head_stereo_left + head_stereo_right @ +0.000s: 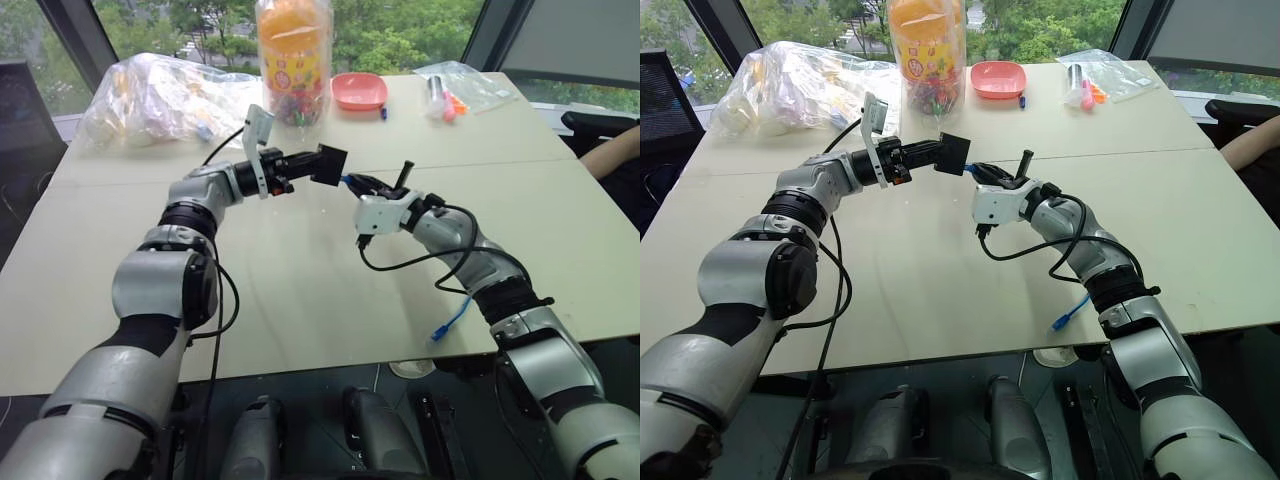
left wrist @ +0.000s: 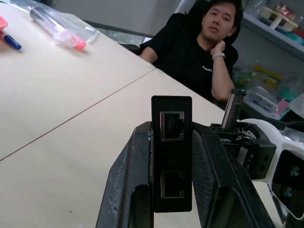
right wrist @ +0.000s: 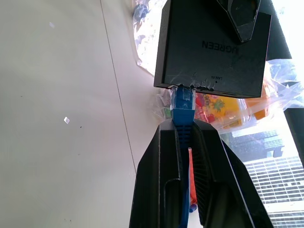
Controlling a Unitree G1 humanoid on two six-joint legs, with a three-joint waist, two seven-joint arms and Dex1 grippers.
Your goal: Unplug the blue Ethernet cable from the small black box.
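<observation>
**Box and plug both gripped, plug not yet out**

Left gripper [image 1: 318, 163] is clamped on the small black box [image 1: 331, 164], holding it in the air above the table [image 1: 300, 290]. From my seat the box looks like light, rigid matte plastic with square edges. The fingers [image 2: 124, 190] pinch its two flat faces, a good hold because the ribbed pads sit flush. Two ports on its narrow side stand empty.

Further right, the blue Ethernet cable [image 3: 182, 102] is plugged into the opposite side of the box. My right gripper [image 1: 362, 187] has its fingers closed on the blue boot just behind the plug. The cord is thin and limp: its free end [image 1: 446, 325] lies on the table just short of the near edge. I judge a straight pull at the stiff boot will work, though the latch tab may resist. I wouldn't tug the soft cord.
</observation>
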